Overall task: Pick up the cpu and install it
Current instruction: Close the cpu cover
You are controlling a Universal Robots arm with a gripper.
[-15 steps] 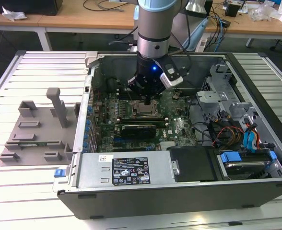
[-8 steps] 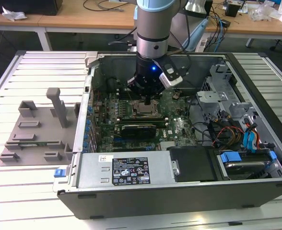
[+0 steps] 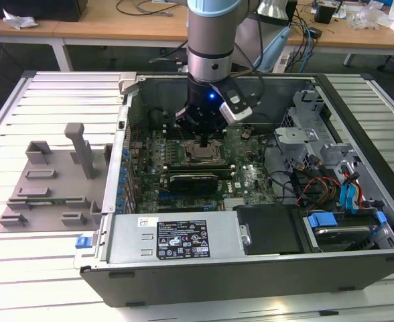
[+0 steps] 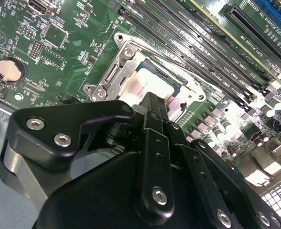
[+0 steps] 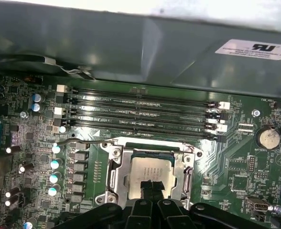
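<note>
Layout: open computer case (image 3: pixel 358 268) on slatted table (image 3: pixel 23 282), arm reaching down inside.
Fixture (image 3: pixel 49 188) lies on the table just beside the case, at the exterior view's left. Motherboard (image 3: pixel 250 178) lies flat in the case, with the power supply (image 3: pixel 177 238) along the wall nearest the exterior camera. Socket frame (image 5: pixel 115 164) sits mid-board, cpu (image 5: pixel 150 169) inside it, gripper (image 5: pixel 151 187) directly over the cpu; contact cannot be told. Memory slots (image 5: pixel 140 112) run between socket and case wall. Coin cell (image 5: pixel 267 138) lies near one end of the slots.

Silvery cpu (image 5: pixel 150 169) seated in metal-rimmed socket frame (image 5: pixel 114 174), tool (image 5: pixel 151 187) tips together over its edge, memory slots (image 5: pixel 140 112) alongside
</note>
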